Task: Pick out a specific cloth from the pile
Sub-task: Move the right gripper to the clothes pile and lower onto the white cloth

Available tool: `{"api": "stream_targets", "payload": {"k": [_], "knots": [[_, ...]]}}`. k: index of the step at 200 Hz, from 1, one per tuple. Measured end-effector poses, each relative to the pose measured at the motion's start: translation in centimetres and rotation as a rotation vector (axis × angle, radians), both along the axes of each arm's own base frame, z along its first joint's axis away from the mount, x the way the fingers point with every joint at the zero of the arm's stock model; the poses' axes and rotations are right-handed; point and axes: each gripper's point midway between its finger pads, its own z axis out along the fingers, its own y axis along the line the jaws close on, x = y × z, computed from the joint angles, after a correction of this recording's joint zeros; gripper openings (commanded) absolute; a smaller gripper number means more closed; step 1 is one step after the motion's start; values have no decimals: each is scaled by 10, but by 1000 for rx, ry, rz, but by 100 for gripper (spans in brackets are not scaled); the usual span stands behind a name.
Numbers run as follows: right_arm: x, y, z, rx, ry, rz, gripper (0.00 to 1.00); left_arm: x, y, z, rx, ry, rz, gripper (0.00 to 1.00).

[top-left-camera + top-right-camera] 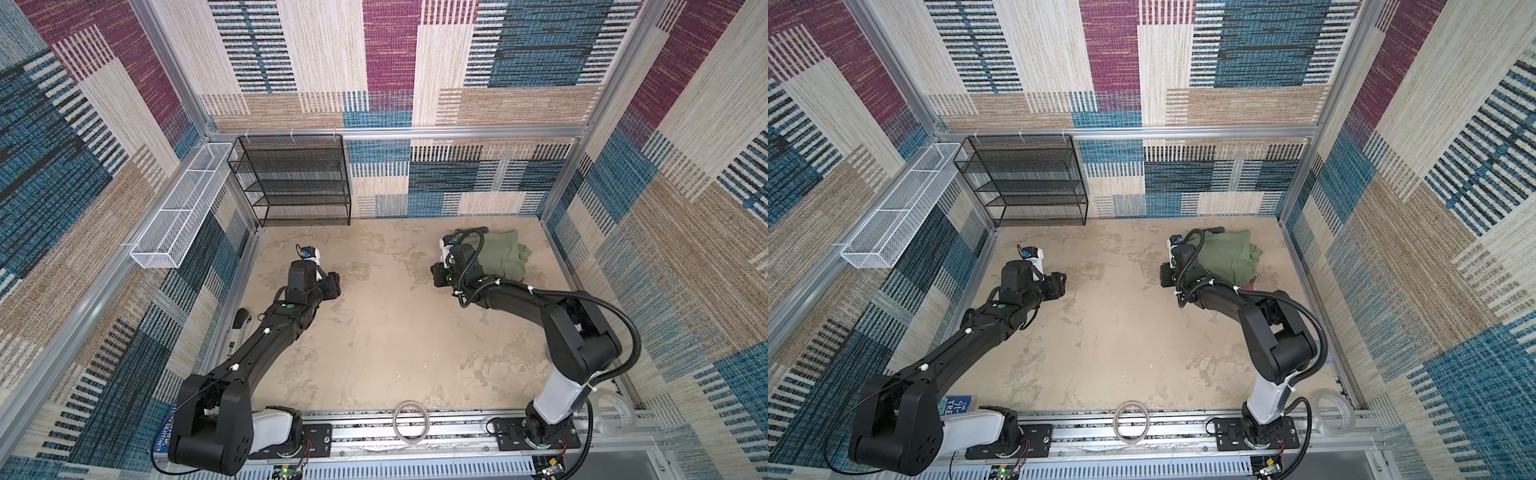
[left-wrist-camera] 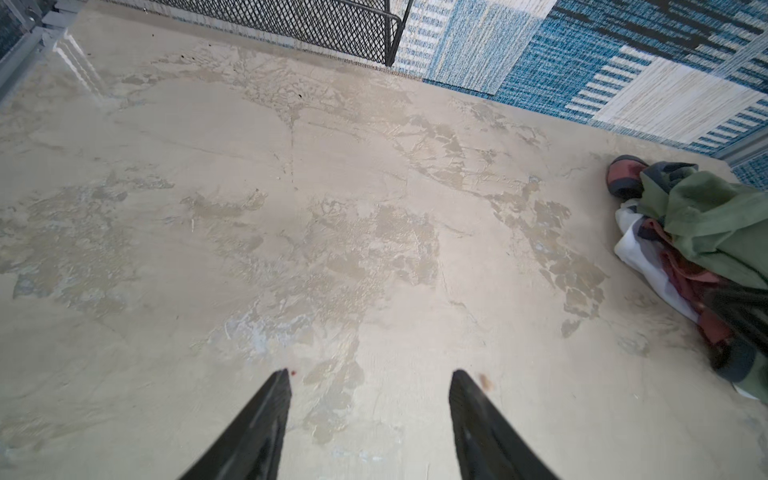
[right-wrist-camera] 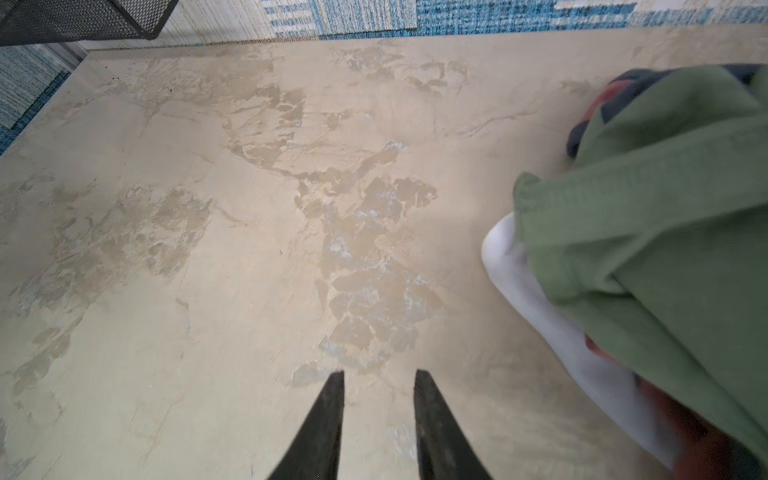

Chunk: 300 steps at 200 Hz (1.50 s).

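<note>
The left hand [image 2: 370, 374] stands wide. The right hand [image 3: 379, 374], narrow and empty, is near the white cloth [image 3: 521, 286] under the pile [image 3: 665, 208].

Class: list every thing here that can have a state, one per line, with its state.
left gripper: open, empty, over bare table.
right gripper: narrowly open, empty, beside the pile.
cloth: mostly buried under the green garment, ungripped.
pile: heaped at the table's far right.
black mesh shelf: empty.
</note>
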Motion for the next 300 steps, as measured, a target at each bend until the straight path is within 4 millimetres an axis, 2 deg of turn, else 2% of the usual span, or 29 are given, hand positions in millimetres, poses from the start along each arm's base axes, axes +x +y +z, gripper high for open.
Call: {"api": "stream_targets", "payload": {"k": [19, 42, 77, 122, 181, 260, 281, 300], "knots": [[10, 4, -16, 0, 43, -14, 27, -1, -1, -1, -1, 5, -3, 64], [20, 3, -29, -21, 70, -52, 32, -3, -1, -3, 1, 18, -4, 64], [43, -4, -35, -73, 59, -130, 36, -4, 0, -4, 2, 22, -4, 64], [63, -17, -44, -159, 60, -220, 39, -4, 0, -2, 2, 18, -4, 64], [76, -32, -47, -251, 52, -299, 44, -4, 0, -2, 3, 18, -2, 64], [84, -47, -60, -346, 67, -351, 43, -2, 0, -4, 4, 24, -1, 64], [87, -51, -63, -353, 71, -360, 38, -2, 0, -3, 3, 21, -2, 64], [88, -55, -67, -363, 78, -366, 28, -2, 0, -1, 2, 17, -2, 64]]}}
